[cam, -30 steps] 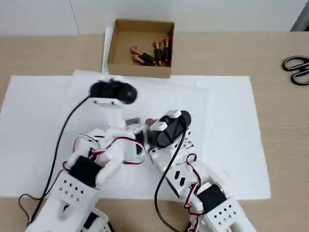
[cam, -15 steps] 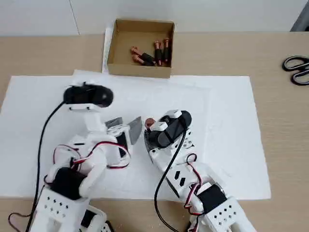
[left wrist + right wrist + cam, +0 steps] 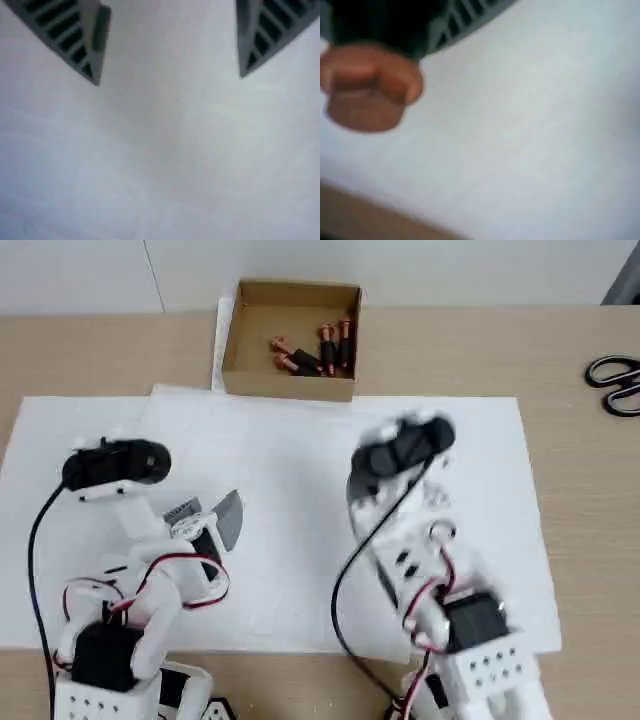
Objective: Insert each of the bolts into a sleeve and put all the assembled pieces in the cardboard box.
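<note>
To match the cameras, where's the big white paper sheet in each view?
High view: the white paper sheet covers the middle of the wooden table.
Left wrist view: sheet beneath the left gripper, jaws open.
Right wrist view: sheet behind the copper-coloured bolt.
Shared landmark: the sheet's edge against the table, high and right wrist.

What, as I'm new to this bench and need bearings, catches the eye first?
The copper bolt in its black sleeve, gripped in the right hand above the white paper. Next, the cardboard box at the far side of the table, with several assembled pieces inside. The left hand hangs open over the paper.
</note>
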Available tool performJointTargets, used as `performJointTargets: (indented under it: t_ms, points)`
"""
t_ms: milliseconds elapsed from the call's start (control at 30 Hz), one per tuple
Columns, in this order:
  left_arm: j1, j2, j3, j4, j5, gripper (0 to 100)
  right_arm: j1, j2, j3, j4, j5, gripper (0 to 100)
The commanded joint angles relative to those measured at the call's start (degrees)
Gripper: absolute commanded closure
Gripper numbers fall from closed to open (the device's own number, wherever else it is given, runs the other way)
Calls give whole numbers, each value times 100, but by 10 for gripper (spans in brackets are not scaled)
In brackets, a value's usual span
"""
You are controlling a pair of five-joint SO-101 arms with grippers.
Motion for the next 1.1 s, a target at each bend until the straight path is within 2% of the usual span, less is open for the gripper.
performJointTargets:
  t_ms: [0,100,267,433,800,1067]
  points:
    - [-26,-475,101,18,-44,827,215,1490,-2171,-75,53,995]
    - [-35,-949,338,18,-44,827,277,2888,-3367,-734,44,995]
    - [-62,-1503,734,18,-44,827,277,5103,-4607,-2413,62,994]
    - [-580,-1714,752,18,-44,827,277,6993,-5714,-3600,62,994]
    - [-782,-1960,875,18,-44,828,312,10229,-8598,-3653,62,991]
    - [-756,-1960,875,18,-44,829,338,11538,-9688,-3644,62,991]
